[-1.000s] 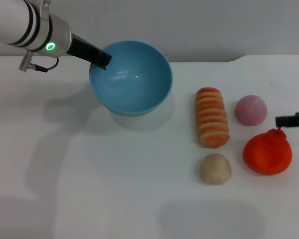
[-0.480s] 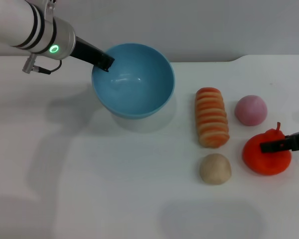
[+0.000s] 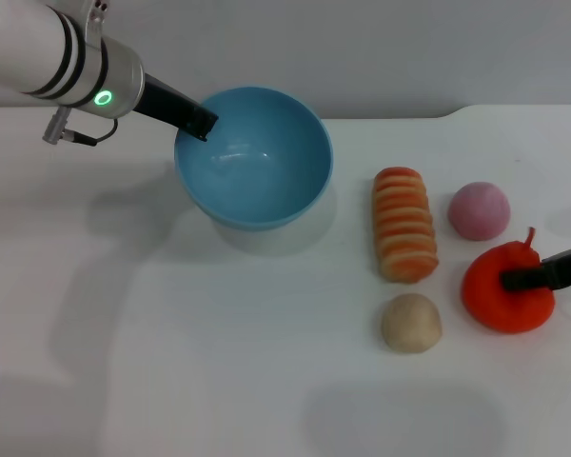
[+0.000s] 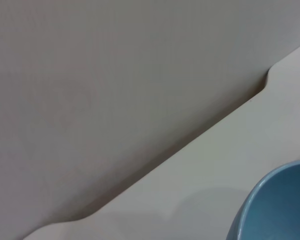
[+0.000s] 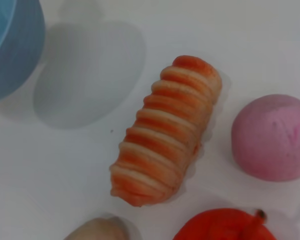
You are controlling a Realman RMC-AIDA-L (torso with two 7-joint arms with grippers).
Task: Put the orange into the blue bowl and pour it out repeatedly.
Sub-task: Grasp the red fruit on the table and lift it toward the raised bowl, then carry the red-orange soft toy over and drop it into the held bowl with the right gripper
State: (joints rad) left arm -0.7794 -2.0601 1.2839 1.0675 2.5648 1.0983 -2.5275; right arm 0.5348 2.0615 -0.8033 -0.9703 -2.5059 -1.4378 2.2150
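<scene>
The blue bowl (image 3: 257, 162) hangs tilted just above the table at the back left, casting a shadow beneath it. My left gripper (image 3: 198, 122) is shut on its left rim. A slice of the bowl (image 4: 277, 205) shows in the left wrist view and its side (image 5: 10, 45) in the right wrist view. The orange (image 3: 507, 303), bright red-orange with a small stem, lies on the table at the far right. My right gripper (image 3: 516, 280) reaches in from the right edge and lies across the orange's top. The orange's top (image 5: 225, 227) is visible in the right wrist view.
An orange-and-cream striped roll (image 3: 404, 224) lies between bowl and orange, also seen as the roll (image 5: 165, 130). A pink ball (image 3: 479, 209) sits behind the orange and a tan ball (image 3: 411, 322) to its left. The table's back edge (image 4: 190, 145) meets a grey wall.
My right gripper dropped from beside the orange's stem down onto the orange's top. The left gripper and bowl shifted slightly to the right.
</scene>
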